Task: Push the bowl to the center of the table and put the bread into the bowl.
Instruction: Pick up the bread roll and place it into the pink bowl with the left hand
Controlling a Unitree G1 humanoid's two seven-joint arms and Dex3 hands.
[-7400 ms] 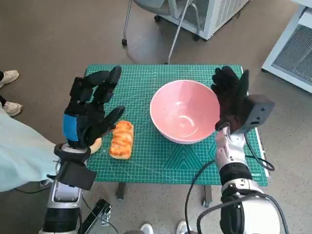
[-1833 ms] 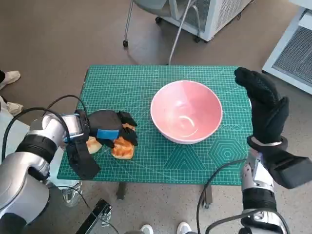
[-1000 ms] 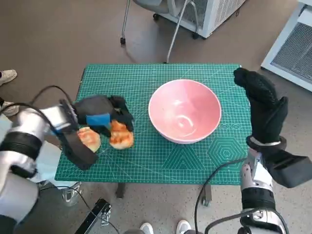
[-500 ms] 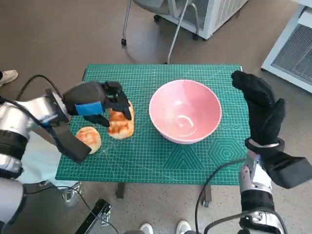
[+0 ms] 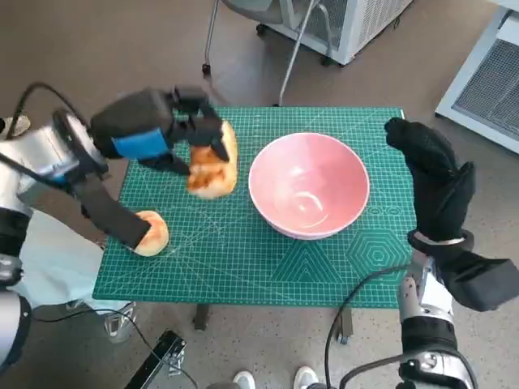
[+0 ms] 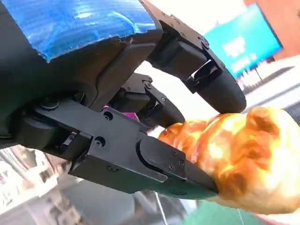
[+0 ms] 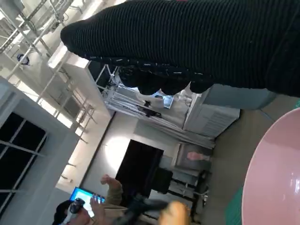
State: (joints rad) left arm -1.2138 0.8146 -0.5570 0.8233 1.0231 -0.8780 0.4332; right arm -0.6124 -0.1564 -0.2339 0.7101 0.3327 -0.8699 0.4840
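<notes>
Green-matted counter (image 5: 243,267), pink bowl (image 5: 308,185) mid-way. Left hand (image 5: 154,130) grips the bread (image 5: 212,162), bowl just beside; right hand (image 5: 434,174) hovers, empty and spread. Carry it over the rim, release low.

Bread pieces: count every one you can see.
2. A long golden-brown bread loaf held up by the left hand, and a round golden bun on the green cutting mat.

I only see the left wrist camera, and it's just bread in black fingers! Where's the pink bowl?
Observer: In the head view the bowl sits empty near the middle of the table, just right of the bread that the left hand holds.
Operator: Is there more bread?
Observer: Yes, a round bun lies near the table's left edge.
Operator: What's the other hand doing?
Observer: The right hand is raised beside the bowl, holding nothing.
</notes>
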